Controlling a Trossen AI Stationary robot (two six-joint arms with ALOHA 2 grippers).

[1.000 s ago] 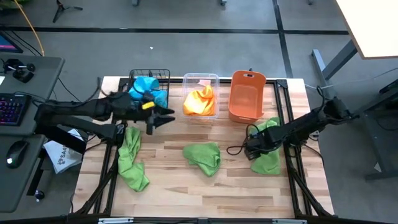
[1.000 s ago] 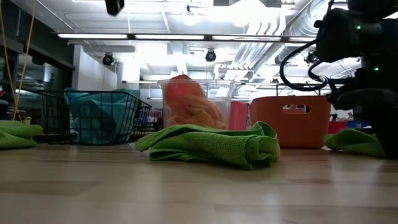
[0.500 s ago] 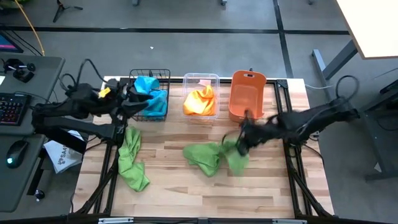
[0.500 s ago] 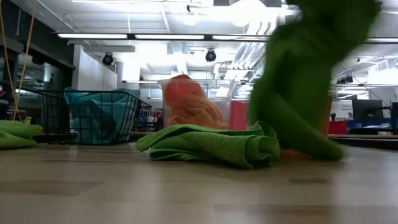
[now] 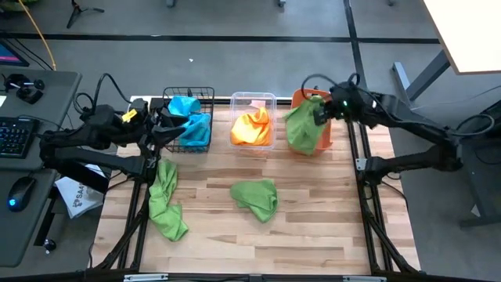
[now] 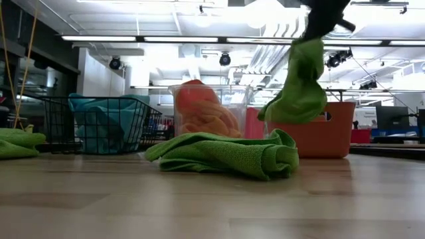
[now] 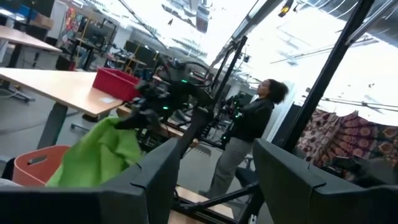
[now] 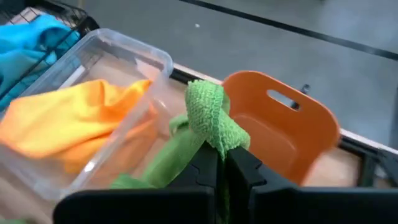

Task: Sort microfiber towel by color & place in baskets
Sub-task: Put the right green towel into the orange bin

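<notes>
My right gripper (image 5: 319, 111) is shut on a lime green towel (image 5: 300, 130) and hangs it over the near wall of the orange bin (image 5: 313, 102). The low view shows this towel (image 6: 302, 83) clear of the table. Two more green towels lie flat on the table, one in the middle (image 5: 255, 197) and one at the left (image 5: 164, 200). Turquoise towels (image 5: 188, 117) fill the black wire basket (image 5: 205, 92). An orange towel (image 5: 252, 125) lies in the clear tub (image 5: 270, 99). My left gripper (image 5: 168, 131) is open (image 7: 217, 186) beside the wire basket. My right gripper pinches a bunched fold of the green towel (image 8: 211, 121) between its two fingers (image 8: 205, 168), near the towel's top end. The fingers come from the table's right, slanting down. The towel hangs slack below them, lifted clear, its lower part (image 5: 297, 145) in front of the orange bin.
The three containers stand in a row along the table's far edge. Bare wood lies along the near edge and at the right (image 5: 337, 211). A desk with a keyboard and mouse (image 5: 19, 192) stands left of the table. A person (image 7: 249, 124) stands in the room beyond.
My right gripper has picked the green towel up from the table's right side, swept it toward the middle, then carried it up and toward the far edge over the orange bin; the towel is lifted clear. My left gripper has drawn back from the clear tub toward the wire basket.
</notes>
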